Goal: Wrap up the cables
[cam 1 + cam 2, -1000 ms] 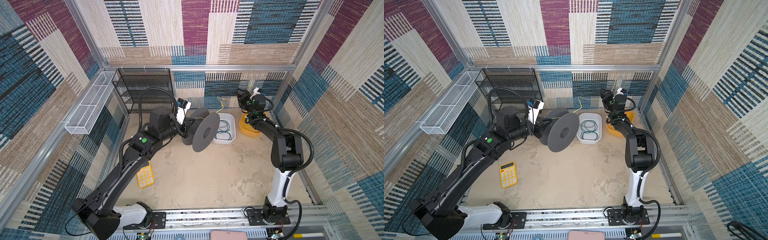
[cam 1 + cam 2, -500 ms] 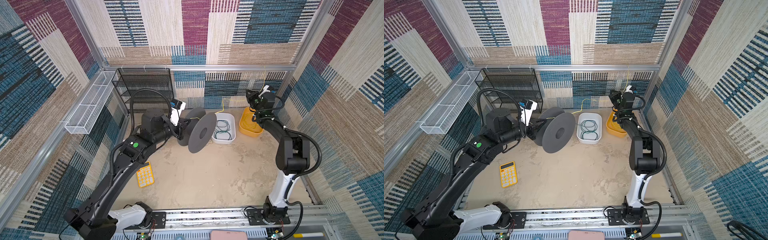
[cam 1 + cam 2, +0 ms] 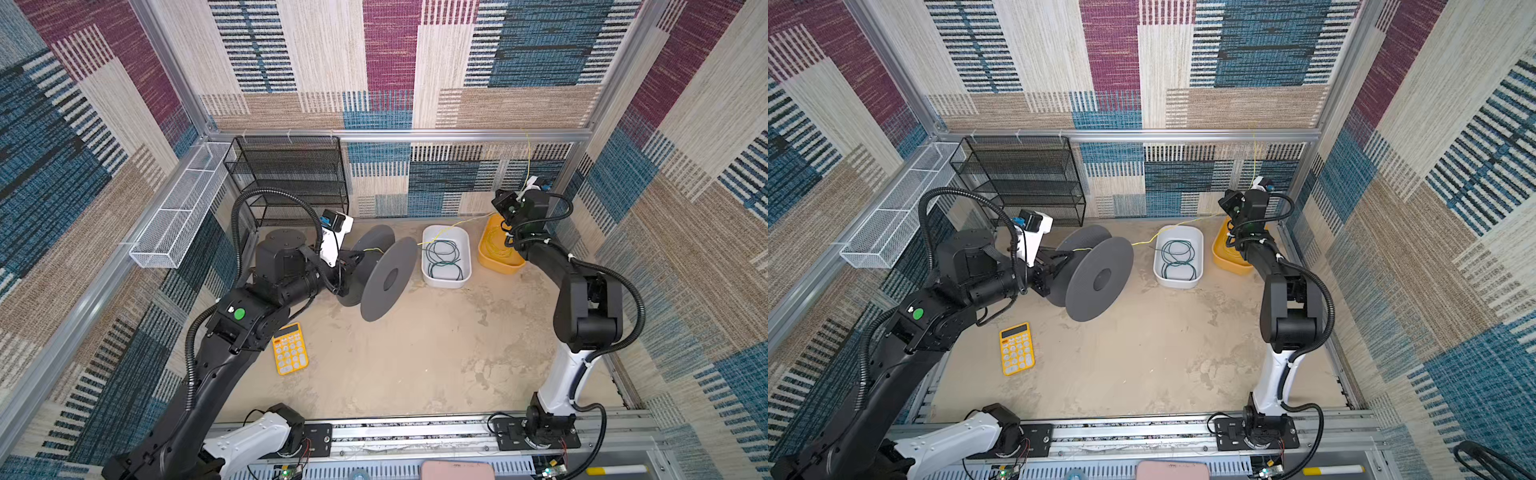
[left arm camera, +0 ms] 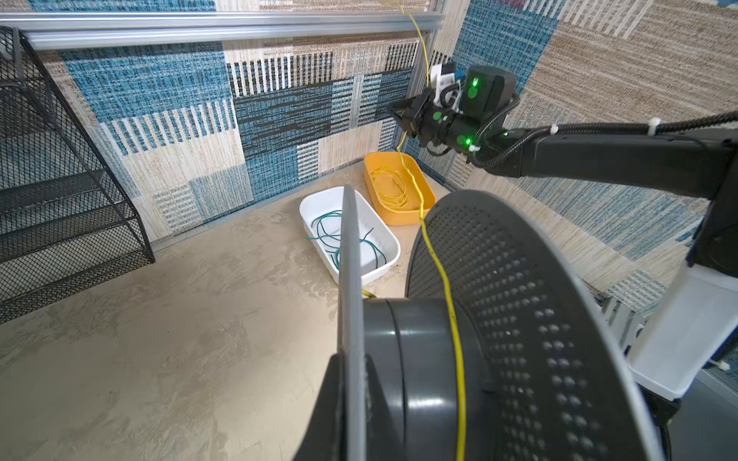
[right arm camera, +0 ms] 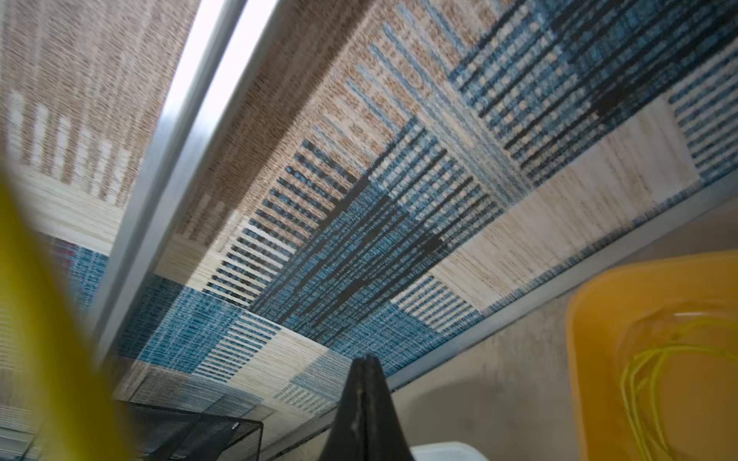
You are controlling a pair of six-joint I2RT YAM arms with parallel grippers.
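A dark grey spool (image 3: 388,278) (image 3: 1098,282) hangs off the floor, held by one flange in my left gripper (image 4: 351,399) (image 3: 351,261), which is shut on the flange's edge. A thin yellow cable (image 3: 453,226) (image 4: 437,263) runs from the spool's hub over the white bin to my right gripper (image 3: 500,203) (image 4: 399,119). That gripper is shut and raised above the yellow bin (image 3: 498,266), which holds more yellow loops. In the right wrist view its tips (image 5: 365,361) are pressed together, and no wire shows between them. The green cable (image 3: 444,259) (image 4: 327,235) lies coiled in the white bin (image 3: 446,284).
A yellow calculator (image 3: 290,349) lies on the floor beside the left arm. A black mesh shelf (image 3: 291,178) stands at the back left and a white wire basket (image 3: 178,216) hangs on the left wall. A yellow strand (image 3: 528,158) rises toward the back rail.
The right gripper has closed from partly open and shifted right, toward the back corner. The left arm has drawn the spool leftward and nearer.
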